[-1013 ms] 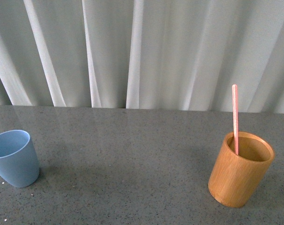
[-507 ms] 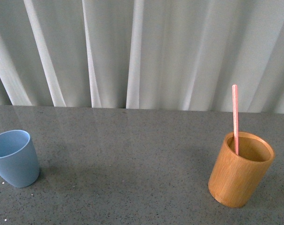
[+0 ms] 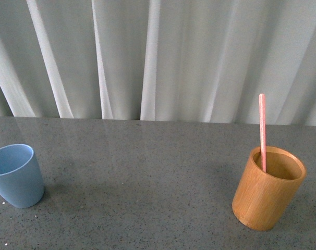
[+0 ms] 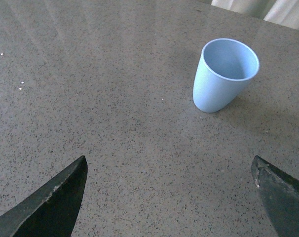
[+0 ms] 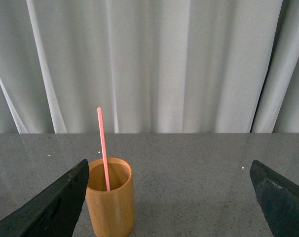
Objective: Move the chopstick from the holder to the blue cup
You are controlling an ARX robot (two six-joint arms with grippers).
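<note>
One pink chopstick point(image 3: 262, 130) stands nearly upright in the orange-brown wooden holder point(image 3: 266, 190) at the right of the grey table; the right wrist view shows the same chopstick point(image 5: 103, 148) and holder point(image 5: 110, 203). The light-blue cup point(image 3: 14, 176) stands empty at the far left, also seen as the blue cup point(image 4: 223, 75) in the left wrist view. My left gripper point(image 4: 169, 165) hangs open over bare table, short of the cup. My right gripper point(image 5: 169, 168) is open, the holder ahead of it close to one finger. Neither arm appears in the front view.
A white pleated curtain point(image 3: 158, 57) hangs behind the table's far edge. The grey speckled tabletop point(image 3: 142, 177) stretches between cup and holder.
</note>
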